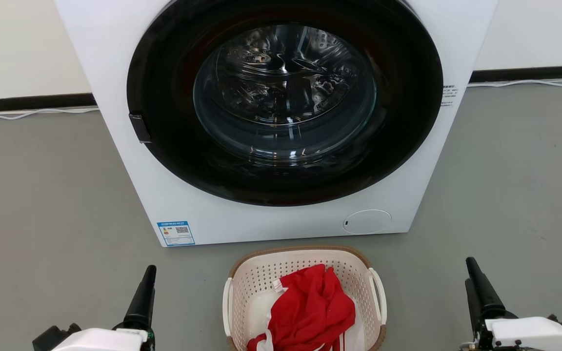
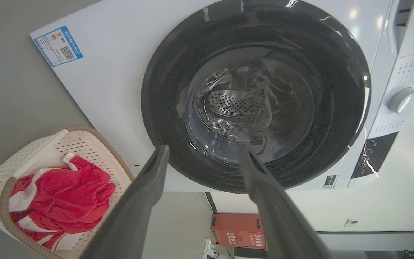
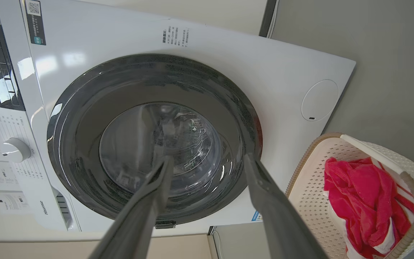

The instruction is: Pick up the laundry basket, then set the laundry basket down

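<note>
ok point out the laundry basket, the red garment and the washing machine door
laundry basket [image 1: 261, 274], head view, perforated back inner wall
red garment [image 1: 312, 307], head view, middle of the crumpled cloth
washing machine door [image 1: 285, 92], head view, centre of the glass window

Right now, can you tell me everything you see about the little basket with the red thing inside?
The laundry basket is small, cream-white and looks like plastic, with rows of little holes in its walls, rounded corners and a brown woven-look rim. A white loop handle sits on each side. It stands upright on the grey floor, close in front of the washing machine. A crumpled red and white cloth lies inside.
</note>
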